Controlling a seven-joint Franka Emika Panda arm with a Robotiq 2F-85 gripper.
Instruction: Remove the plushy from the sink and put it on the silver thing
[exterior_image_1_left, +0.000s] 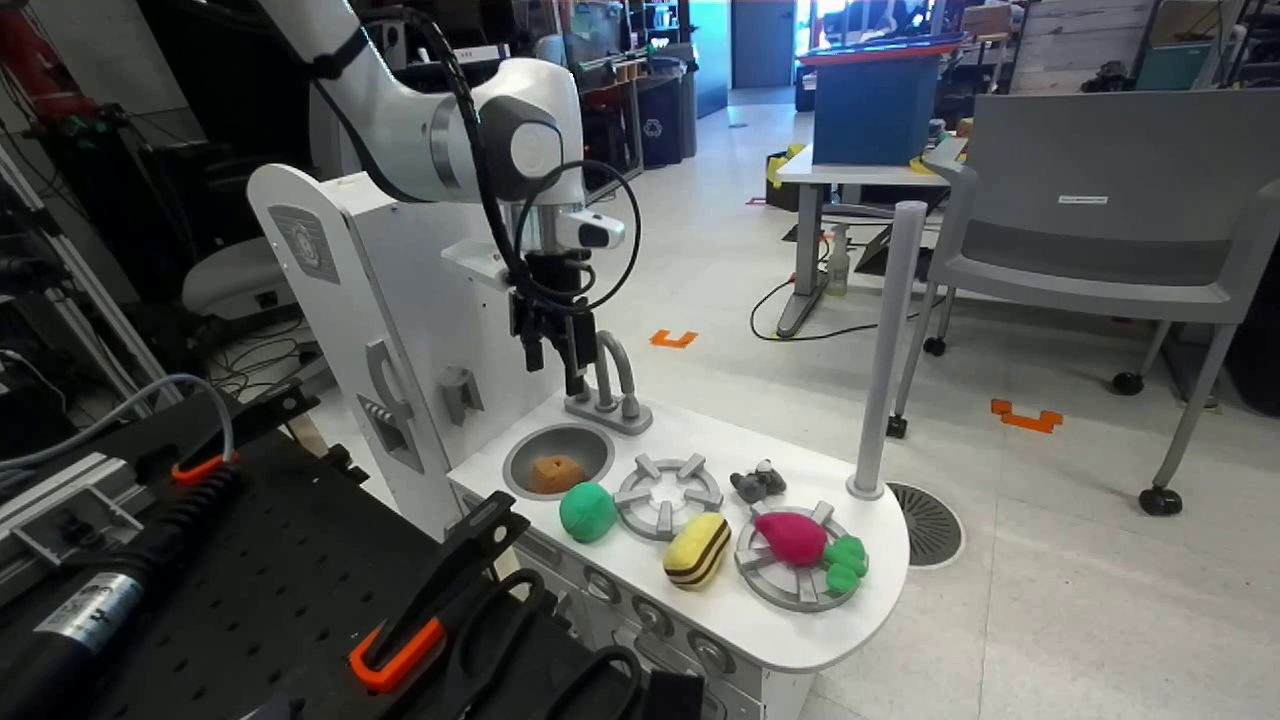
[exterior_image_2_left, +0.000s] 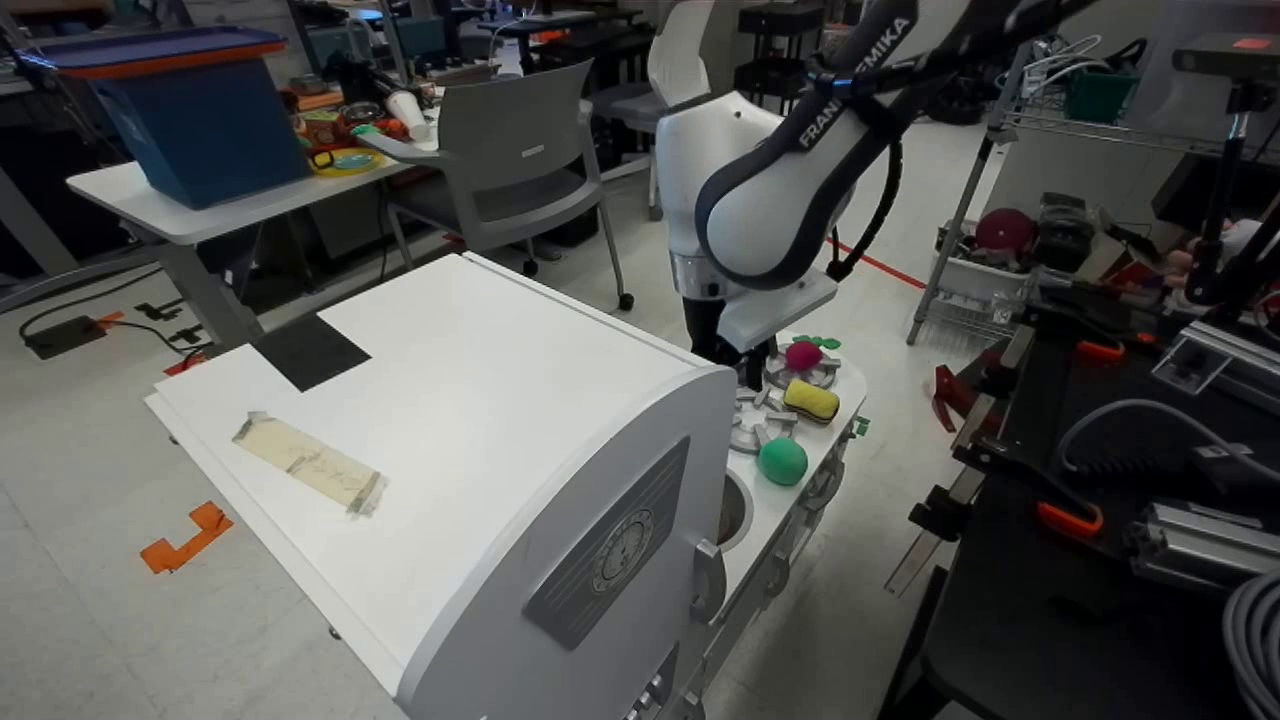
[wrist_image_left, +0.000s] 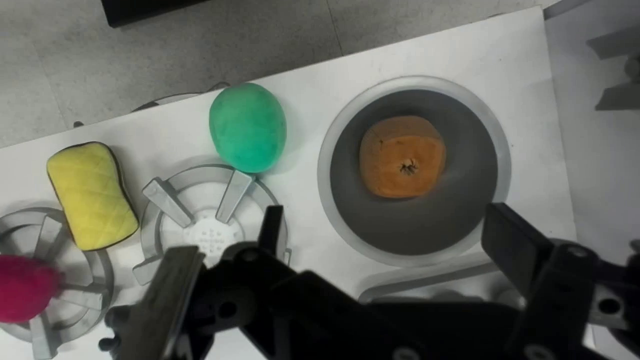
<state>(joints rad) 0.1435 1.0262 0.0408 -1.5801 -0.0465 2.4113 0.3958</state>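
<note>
Pincer (exterior_image_1_left: 555, 368): we see it released, its fingers (wrist_image_left: 515, 245) spread wide in the wrist view, with only space between the pads; it hangs over the white counter (wrist_image_left: 530, 110), near the long back edge.
Faucet (exterior_image_1_left: 607, 405): stands by that back edge, just beside the fingertips in an exterior view; whether they touch, we cannot tell.
Sink (wrist_image_left: 415, 225): set into the counter's end by the tall cabinet (exterior_image_2_left: 470, 430); we see the plushy (wrist_image_left: 402, 167) in it.
Plushy: lies in the sink, below the pincer and apart from it, toward the long front edge; in the wrist view we find it beyond the fingertips, sideways between the two fingers.
Green ball (wrist_image_left: 248, 127): at the front edge, between the sink and the middle burner (wrist_image_left: 169, 205).
Yellow toy (wrist_image_left: 93, 197): dark-striped, near the front edge, between that burner and the end burner (exterior_image_1_left: 805, 582).
Pink toy (exterior_image_1_left: 790, 540): green-leaved, on the end burner, near the counter's rounded corner.
Grey toy (exterior_image_1_left: 758, 482): toward the back edge, between the burners.
Blue bin (exterior_image_1_left: 870, 115): on a white table (exterior_image_1_left: 800, 170) beyond the back edge; its contents are hidden from us.
</note>
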